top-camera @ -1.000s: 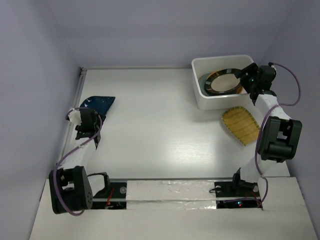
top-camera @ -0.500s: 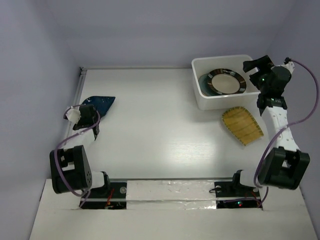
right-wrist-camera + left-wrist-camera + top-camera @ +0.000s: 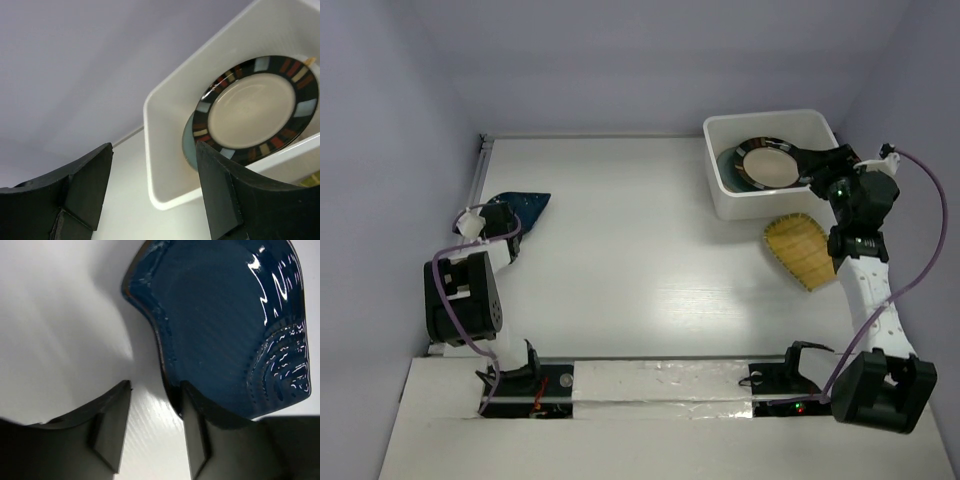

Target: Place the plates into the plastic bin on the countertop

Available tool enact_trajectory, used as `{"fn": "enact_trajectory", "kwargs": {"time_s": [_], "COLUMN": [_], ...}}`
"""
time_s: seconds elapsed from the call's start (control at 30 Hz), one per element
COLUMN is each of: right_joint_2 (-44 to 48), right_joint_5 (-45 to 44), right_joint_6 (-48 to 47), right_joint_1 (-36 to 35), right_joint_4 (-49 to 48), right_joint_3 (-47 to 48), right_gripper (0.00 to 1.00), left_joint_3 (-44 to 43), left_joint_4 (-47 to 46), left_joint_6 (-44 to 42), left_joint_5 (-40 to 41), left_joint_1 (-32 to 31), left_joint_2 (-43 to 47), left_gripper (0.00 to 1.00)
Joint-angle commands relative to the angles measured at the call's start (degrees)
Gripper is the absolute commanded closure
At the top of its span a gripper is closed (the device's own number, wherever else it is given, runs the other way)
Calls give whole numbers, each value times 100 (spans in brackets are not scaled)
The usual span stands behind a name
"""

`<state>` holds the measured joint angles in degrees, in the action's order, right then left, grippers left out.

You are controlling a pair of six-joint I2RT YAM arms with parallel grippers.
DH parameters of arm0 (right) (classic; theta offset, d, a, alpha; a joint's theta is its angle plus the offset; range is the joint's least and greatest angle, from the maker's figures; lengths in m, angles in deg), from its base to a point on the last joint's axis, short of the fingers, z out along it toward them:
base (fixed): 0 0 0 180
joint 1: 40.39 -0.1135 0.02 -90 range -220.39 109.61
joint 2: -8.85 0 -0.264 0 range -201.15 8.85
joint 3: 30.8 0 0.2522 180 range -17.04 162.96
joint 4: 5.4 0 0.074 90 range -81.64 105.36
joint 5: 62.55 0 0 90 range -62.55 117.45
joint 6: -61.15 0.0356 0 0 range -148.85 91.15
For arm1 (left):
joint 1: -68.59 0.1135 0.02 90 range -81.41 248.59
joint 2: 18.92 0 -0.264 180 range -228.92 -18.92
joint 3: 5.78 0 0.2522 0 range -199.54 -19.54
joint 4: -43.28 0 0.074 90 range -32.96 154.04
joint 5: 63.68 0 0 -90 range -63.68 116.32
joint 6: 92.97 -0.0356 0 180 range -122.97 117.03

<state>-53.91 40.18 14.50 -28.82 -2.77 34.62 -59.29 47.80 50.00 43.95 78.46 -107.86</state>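
Left gripper [image 3: 155, 390] half-wide, empty | blue plate [image 3: 225, 325] at your 1 o'clock, rim by one finger, not gripped | right gripper [image 3: 154, 147] wide, empty, by bin [image 3: 150, 125]

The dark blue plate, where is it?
Top view: the dark blue plate lies at the left of the countertop, by the metal rail, at the jaws of the left gripper.

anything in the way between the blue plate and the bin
Nothing visible lies on the countertop between the dark blue plate and the plastic bin. The bamboo plate sits by the bin's near wall, off that line. The right gripper hangs over the bin's right side.
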Motion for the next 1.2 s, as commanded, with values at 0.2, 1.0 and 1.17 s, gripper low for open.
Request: {"fn": "enact_trajectory", "kwargs": {"time_s": [0.2,1.0,1.17], "right_joint_2": [1160,-499,-1377], "right_joint_5": [555,959,880], "right_joint_6": [-64,-1522,-1672], "right_joint_1": [-164,-4162,-4576], "right_joint_4": [-547,66,287], "right_joint_3": [-762,247,835], "right_gripper": [27,3,0], "left_joint_3": [-455,1320,1373], "left_joint_4": [-202,-1257,-1195], "left_joint_6": [82,-700,-744], "left_joint_5": [-260,-4071,-4855], "left_joint_1": [41,-732,-934], "left_joint_2": [-439,3480,3823], "left_gripper": [98,100,100]}}
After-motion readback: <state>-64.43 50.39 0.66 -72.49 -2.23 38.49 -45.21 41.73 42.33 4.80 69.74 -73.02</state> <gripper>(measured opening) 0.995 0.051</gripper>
